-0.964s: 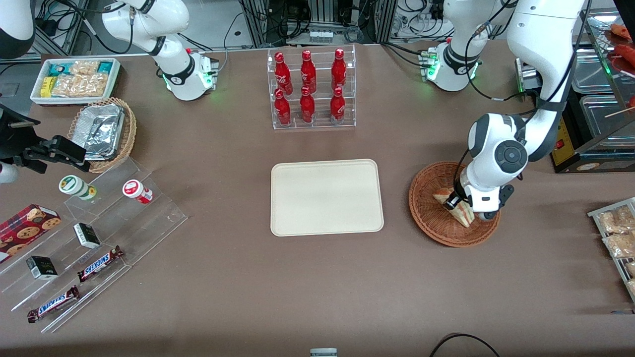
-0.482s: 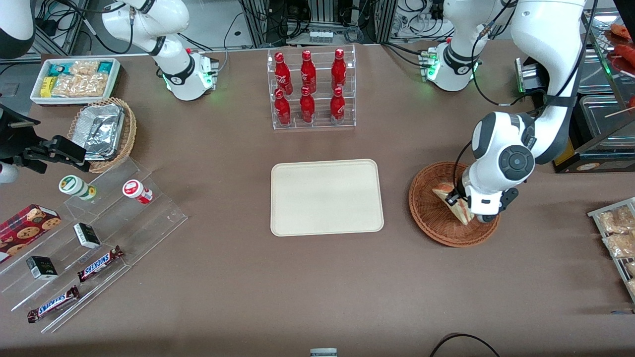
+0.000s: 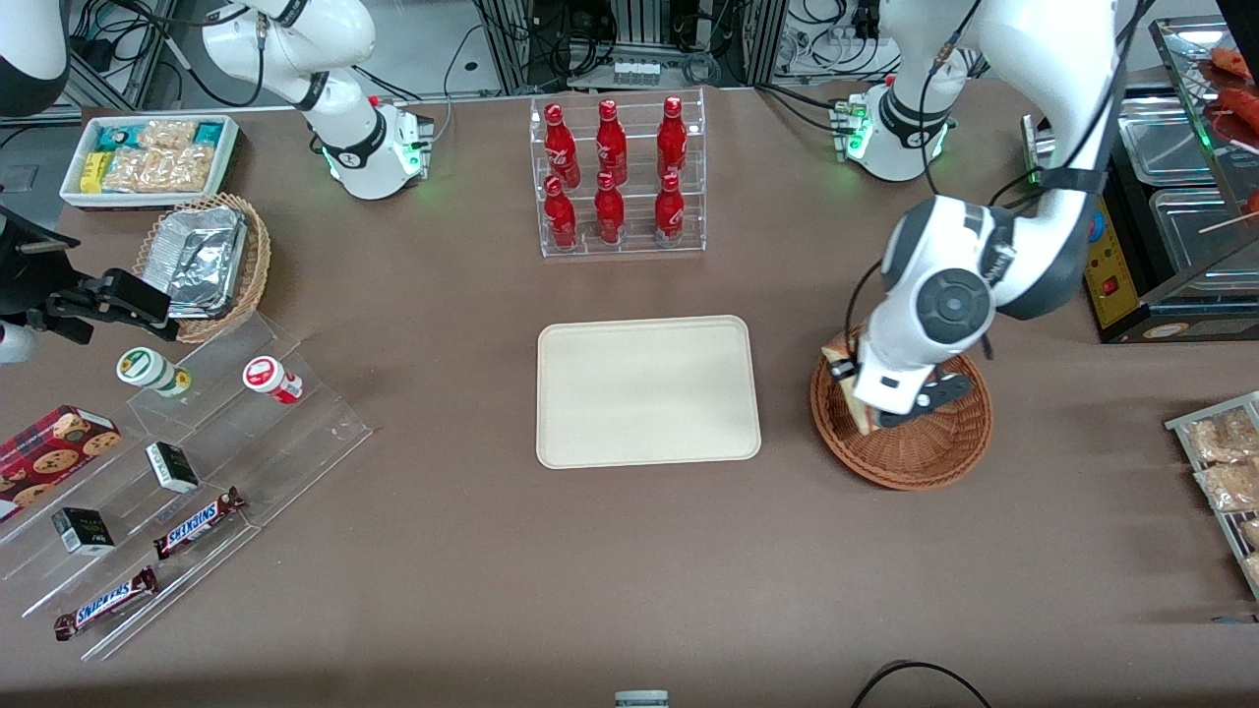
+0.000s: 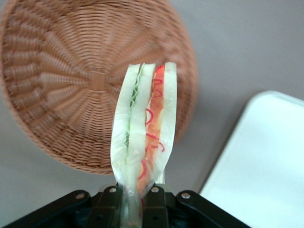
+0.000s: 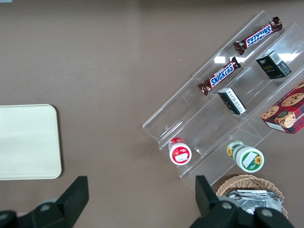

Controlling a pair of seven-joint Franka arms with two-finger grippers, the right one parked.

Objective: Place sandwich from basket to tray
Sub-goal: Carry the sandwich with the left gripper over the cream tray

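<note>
The gripper (image 3: 854, 391) fingers (image 4: 122, 202) pinch the sandwich (image 4: 144, 128) above the basket (image 3: 900, 454), at the tray's (image 3: 647, 390) 3 o'clock.

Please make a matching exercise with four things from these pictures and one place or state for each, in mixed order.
Things:
1. sandwich
2. basket
3. tray
4. claw

States:
A. bare, between the basket and the clear stepped shelf
B. shut on the sandwich, above the basket's rim
C. lifted, held by one end
D. nothing lying in it

Pairs: 1-C, 2-D, 3-A, 4-B
</note>
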